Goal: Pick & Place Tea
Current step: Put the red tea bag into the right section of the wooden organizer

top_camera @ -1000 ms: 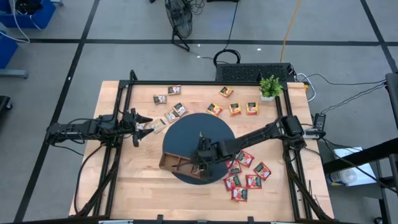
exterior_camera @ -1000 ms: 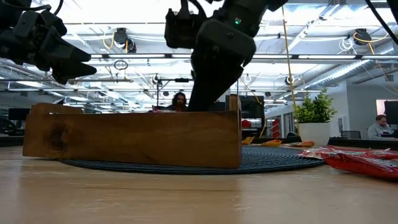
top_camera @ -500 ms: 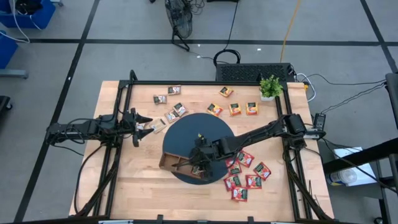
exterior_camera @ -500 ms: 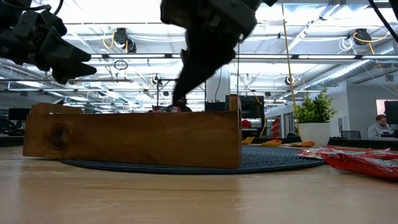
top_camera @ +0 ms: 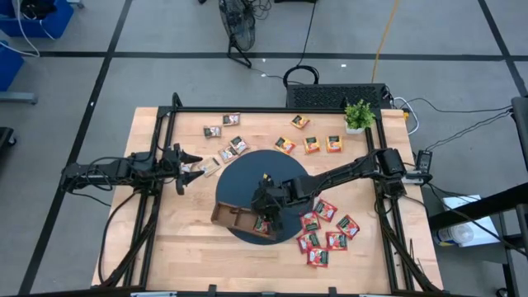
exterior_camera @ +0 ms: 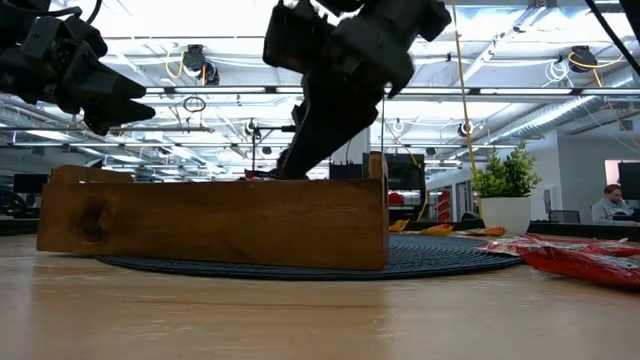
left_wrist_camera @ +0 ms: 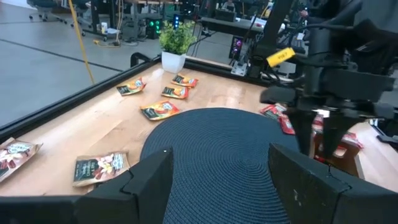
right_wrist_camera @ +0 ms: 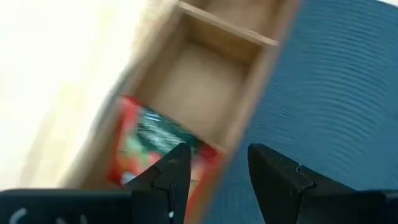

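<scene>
Place step: right end effector point(right_wrist_camera: 211, 177) over tray point(top_camera: 239, 219) at lower centre, fingers spread, red sachet point(right_wrist_camera: 155, 152) apparently dropped in; next needs another sachet; left end effector point(left_wrist_camera: 214, 180) spread, idle.

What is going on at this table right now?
A two-armed robot is sorting tea sachets into a wooden tray that sits on a round dark mat. The right gripper hangs over the tray's end compartment, where a red sachet lies; its jaws are apart, holding nothing. The left gripper waits at the table's left side. More red sachets, orange sachets and brown sachets lie on the table.
</scene>
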